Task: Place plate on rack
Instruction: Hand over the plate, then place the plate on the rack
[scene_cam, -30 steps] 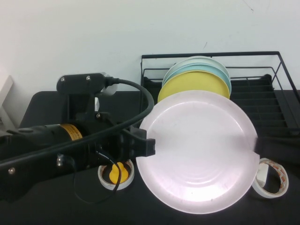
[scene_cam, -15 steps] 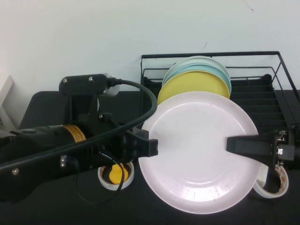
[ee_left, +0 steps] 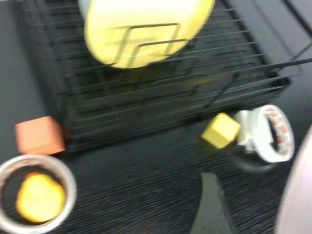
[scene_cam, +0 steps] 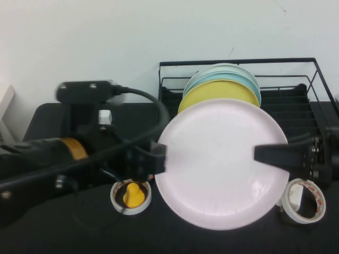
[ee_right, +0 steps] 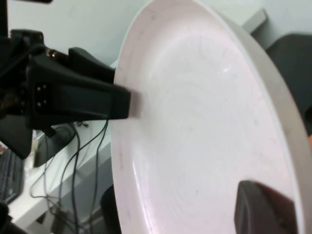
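Observation:
The pale pink plate (scene_cam: 222, 164) is held in the air, face toward the camera, in front of the black wire rack (scene_cam: 318, 79). My left gripper (scene_cam: 159, 159) sits at the plate's left rim; in the left wrist view one of its fingers (ee_left: 209, 200) stands apart from the plate's edge (ee_left: 298, 195), so it looks open. My right gripper (scene_cam: 260, 152) is shut on the plate's right rim, one of its fingers (ee_right: 263, 209) lying on the plate's face (ee_right: 195, 122). The rack also shows in the left wrist view (ee_left: 146, 92).
A yellow plate (scene_cam: 220, 92) and light blue plates (scene_cam: 233, 76) stand upright in the rack. On the black table are a tape roll around a yellow toy (scene_cam: 131, 197), a second tape roll (scene_cam: 302, 208), an orange cube (ee_left: 39, 135) and a yellow cube (ee_left: 220, 130).
My right gripper came in from the right and took the plate's right rim. The plate rose slightly. My left gripper opened at the plate's left rim.

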You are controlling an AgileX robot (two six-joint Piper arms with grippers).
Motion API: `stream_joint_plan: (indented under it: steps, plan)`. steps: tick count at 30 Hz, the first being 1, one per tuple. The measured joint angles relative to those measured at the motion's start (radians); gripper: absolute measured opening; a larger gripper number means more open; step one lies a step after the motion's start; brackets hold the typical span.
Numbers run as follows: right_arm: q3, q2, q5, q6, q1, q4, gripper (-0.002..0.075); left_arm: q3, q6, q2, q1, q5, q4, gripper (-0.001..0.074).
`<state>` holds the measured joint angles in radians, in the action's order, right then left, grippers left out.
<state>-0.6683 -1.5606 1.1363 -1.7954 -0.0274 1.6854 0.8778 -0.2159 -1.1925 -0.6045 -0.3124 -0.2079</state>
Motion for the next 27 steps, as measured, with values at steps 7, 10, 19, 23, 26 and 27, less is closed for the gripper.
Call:
stream_joint_plan:
  steps: [7, 10, 19, 23, 26, 27]
  plan:
    - [-0.193, -0.001, -0.049, -0.061, -0.002, -0.049, 0.0112, -0.016, -0.052, 0.143, 0.117, -0.177, 0.122, 0.0281]
    - [-0.313, -0.001, -0.108, -0.071, -0.002, -0.112, 0.0112, -0.079, -0.075, 0.254, 0.145, -0.19, 0.155, 0.0161]
    - [-0.654, -0.031, -0.187, -0.238, -0.002, -0.277, 0.0112, -0.33, -0.24, 0.589, 0.152, -0.152, 0.187, 0.0004]
    - [-0.766, -0.093, -0.135, -0.298, -0.002, -0.335, 0.0112, -0.41, -0.314, 0.69, 0.152, -0.146, 0.187, 0.0]
    - [-0.843, -0.165, -0.121, -0.303, -0.002, -0.35, 0.0112, -0.441, -0.369, 0.745, 0.152, -0.167, 0.191, 0.0]
    - [-0.868, -0.194, -0.119, -0.303, -0.002, -0.355, 0.0112, -0.447, -0.395, 0.761, 0.152, -0.176, 0.191, 0.0]
